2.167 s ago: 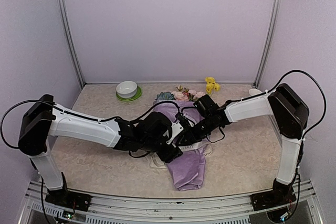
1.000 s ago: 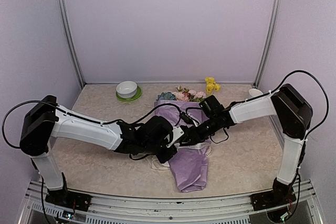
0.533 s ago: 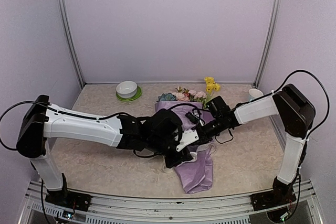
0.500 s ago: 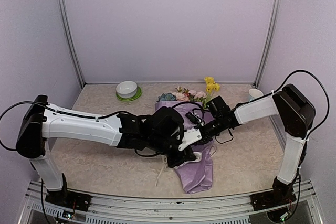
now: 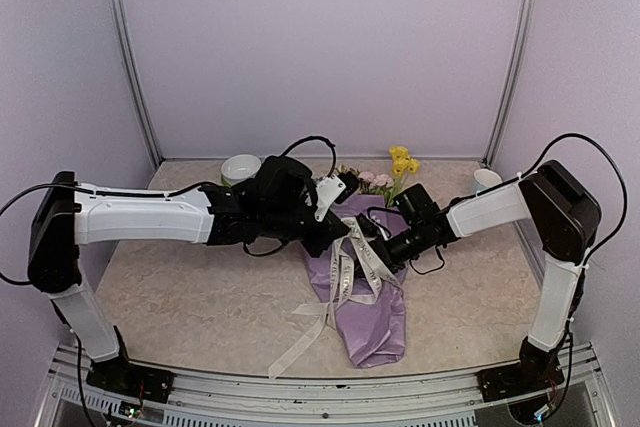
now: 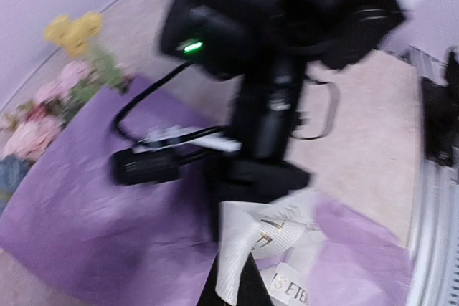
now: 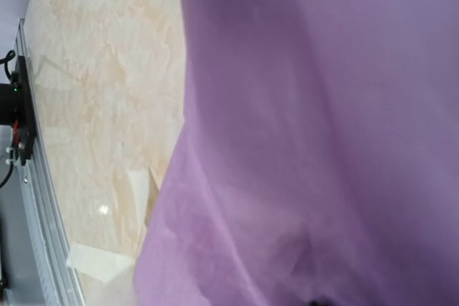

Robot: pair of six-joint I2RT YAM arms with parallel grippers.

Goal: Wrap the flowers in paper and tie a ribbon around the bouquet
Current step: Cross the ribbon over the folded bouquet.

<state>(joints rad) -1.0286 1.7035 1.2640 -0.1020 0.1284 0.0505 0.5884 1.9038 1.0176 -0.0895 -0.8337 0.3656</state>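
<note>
Compared with half a second ago, the ribbon (image 5: 342, 272) is no longer bunching low beside the cone. It is stretching in long strands over the bouquet (image 5: 370, 317), its upper end drawn toward 12 o'clock and its loose tail trailing toward 7 o'clock onto the table (image 5: 180, 297). The bouquet is lying at the table's middle, narrow end pointing to 6 o'clock and the flowers (image 5: 372, 180) showing at 12 o'clock, yellow ones farthest toward 1 o'clock. The left gripper (image 5: 338, 230), earlier over the cone's middle, is now sitting near the wide end. The left wrist view is showing what the overhead one is not: its jaws are pinched tight on the ribbon's lettered end, with the right arm's black wrist looming just beyond and the pink and yellow blooms off at 10 o'clock. The right gripper (image 5: 385, 252) is resting on the bouquet's 3 o'clock flank; whether its jaws are gripping the wrap I cannot tell, since its own camera is filling almost wholly with the paper (image 7: 323, 105), plus a strip of table and a ribbon scrap at 7 o'clock. Farther out, a white bowl (image 5: 241, 166) on a green plate (image 5: 228, 184) is standing at 10 o'clock, and a small white cup (image 5: 485, 177) is sitting at 2 o'clock.
</note>
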